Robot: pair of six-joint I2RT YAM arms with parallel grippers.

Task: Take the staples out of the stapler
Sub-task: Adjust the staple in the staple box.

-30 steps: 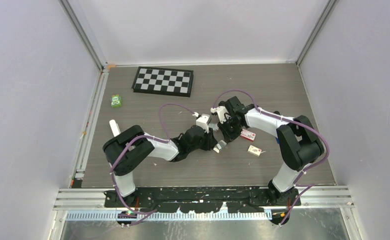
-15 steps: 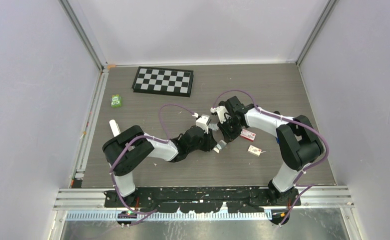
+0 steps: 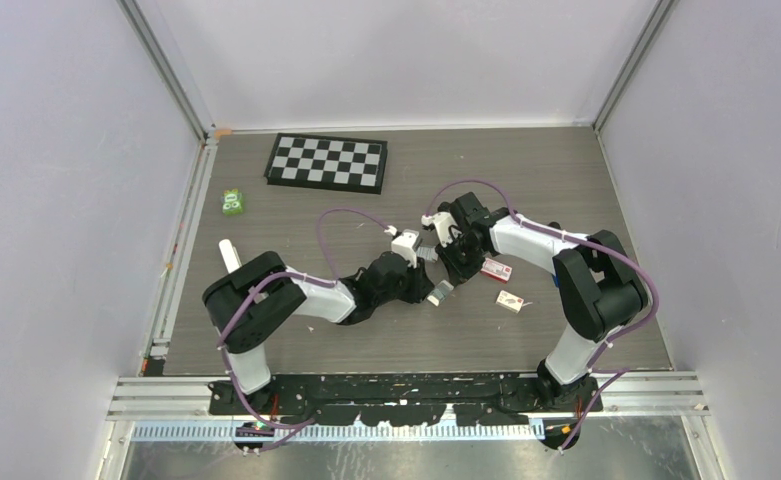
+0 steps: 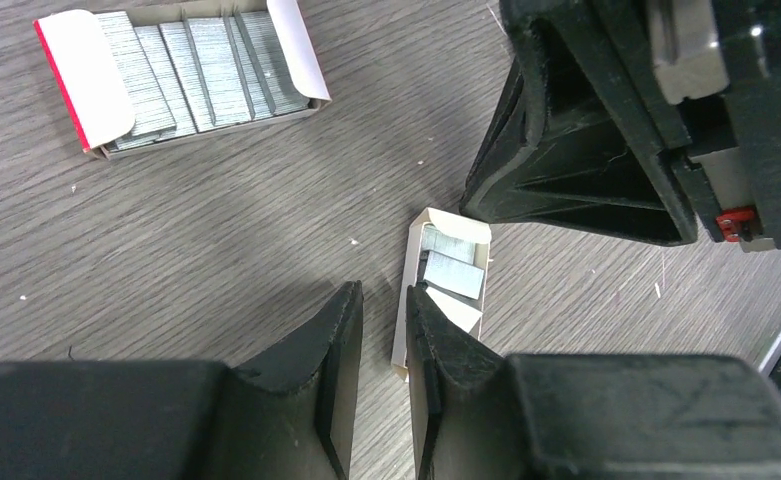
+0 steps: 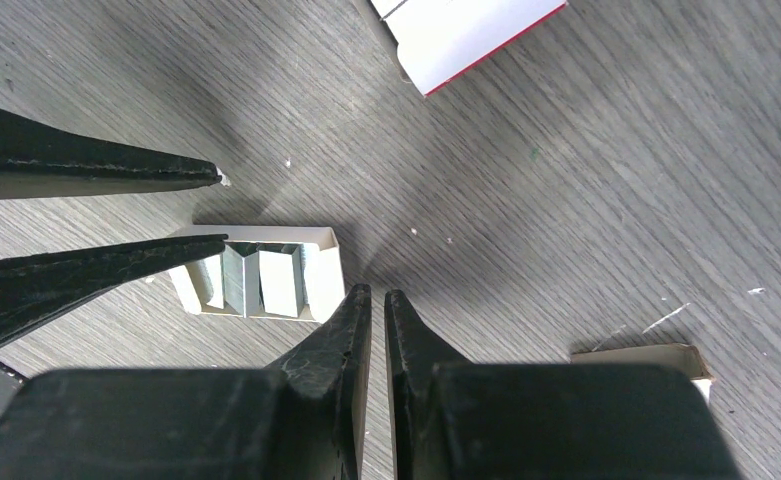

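Up and left of your left gripper (image 4: 384, 292), a red-edged card box (image 4: 296, 45) lies open, packed with flat grey strips. The left gripper's jaws stand a slit apart and empty, their tips just short of a small cream card tray (image 4: 450, 222) holding short, shiny staples (image 4: 453, 272). Your right gripper (image 5: 377, 297), pinched together on nothing, hovers just beside that tray. This reads as the drop-off step. Next you must locate the stapler, which I cannot pick out for sure, and check its channel.

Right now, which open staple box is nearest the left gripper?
The small box with few staples, right beside the left gripper; the larger red-edged box lies farther off.
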